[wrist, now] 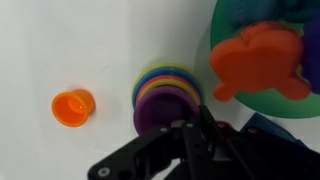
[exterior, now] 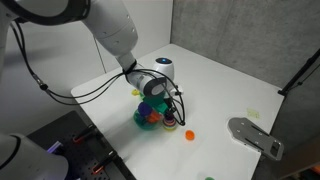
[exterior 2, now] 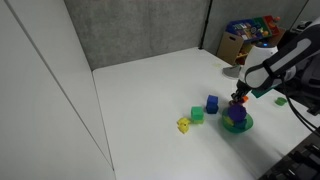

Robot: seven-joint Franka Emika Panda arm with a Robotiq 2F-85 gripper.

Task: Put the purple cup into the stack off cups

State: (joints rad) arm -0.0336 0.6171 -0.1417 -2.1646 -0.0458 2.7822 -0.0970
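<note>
In the wrist view the purple cup (wrist: 158, 108) sits nested on top of the stack of coloured cups (wrist: 165, 76), whose rainbow rims ring it. My gripper (wrist: 193, 128) is right over the purple cup's near rim, with its dark fingers drawn close together on that rim. In both exterior views the gripper (exterior: 166, 101) (exterior 2: 238, 99) is low over the stack (exterior: 148, 116) (exterior 2: 235, 119) on the white table. The lower part of the stack shows below the fingers.
A small orange cup (wrist: 72, 105) (exterior: 190, 133) stands alone beside the stack. An orange toy (wrist: 256, 58) lies on a green dish (wrist: 302, 108) close by. Blue (exterior 2: 212, 104), green (exterior 2: 197, 114) and yellow (exterior 2: 184, 124) blocks lie nearby. A grey plate (exterior: 255, 136) sits at the table's edge.
</note>
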